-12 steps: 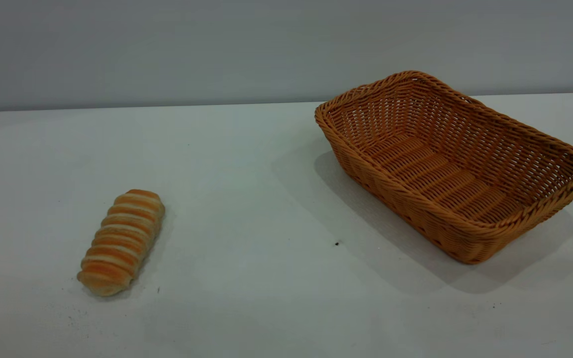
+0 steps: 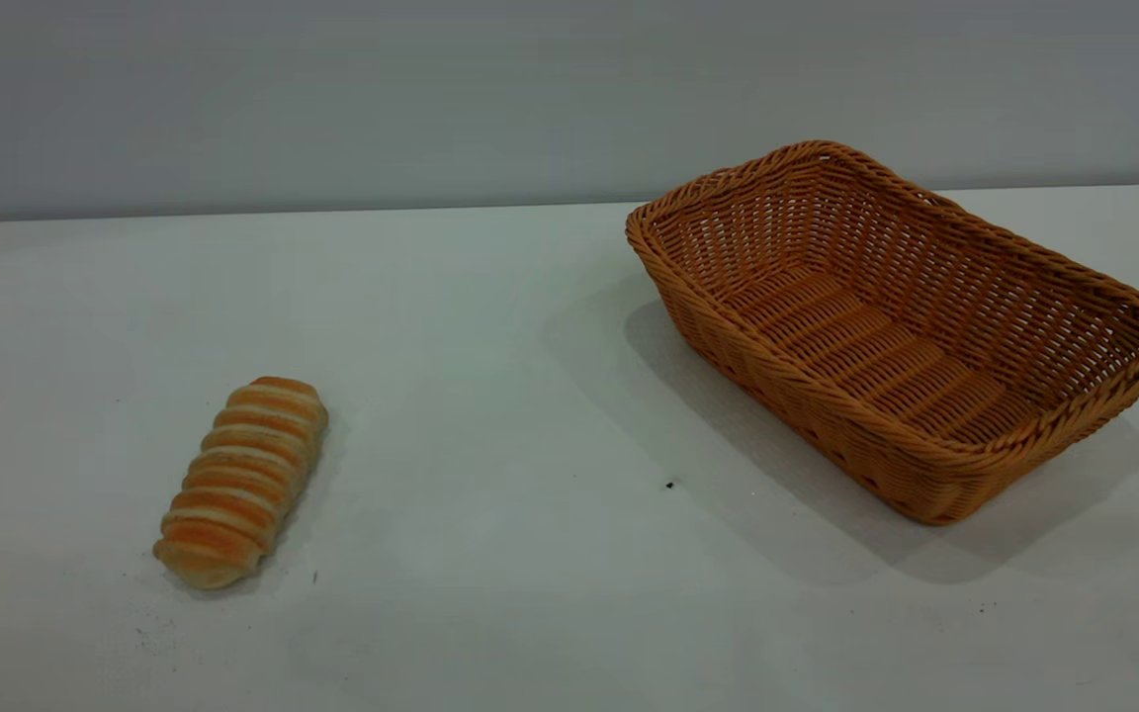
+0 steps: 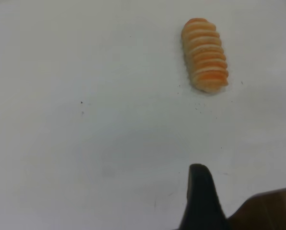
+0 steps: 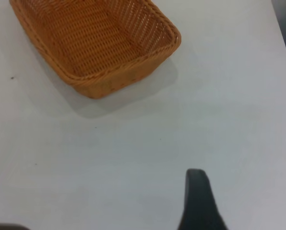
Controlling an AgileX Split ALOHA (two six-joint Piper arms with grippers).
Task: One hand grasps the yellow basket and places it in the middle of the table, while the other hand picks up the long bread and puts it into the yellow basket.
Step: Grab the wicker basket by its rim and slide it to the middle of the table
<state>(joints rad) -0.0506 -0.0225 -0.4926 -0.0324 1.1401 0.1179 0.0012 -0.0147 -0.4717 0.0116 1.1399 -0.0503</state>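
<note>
The long bread, a short ridged roll with orange and cream stripes, lies on the left part of the white table. The yellow basket, woven orange-tan wicker, stands empty at the right, turned at an angle. Neither arm appears in the exterior view. In the left wrist view the long bread lies well ahead of my left gripper, which shows only as a dark tip above bare table. In the right wrist view the yellow basket sits well ahead of my right gripper, also just a dark tip.
A grey wall runs behind the table's far edge. A few dark specks dot the tabletop between roll and basket. The table's right edge shows in the right wrist view, well to the right of the basket.
</note>
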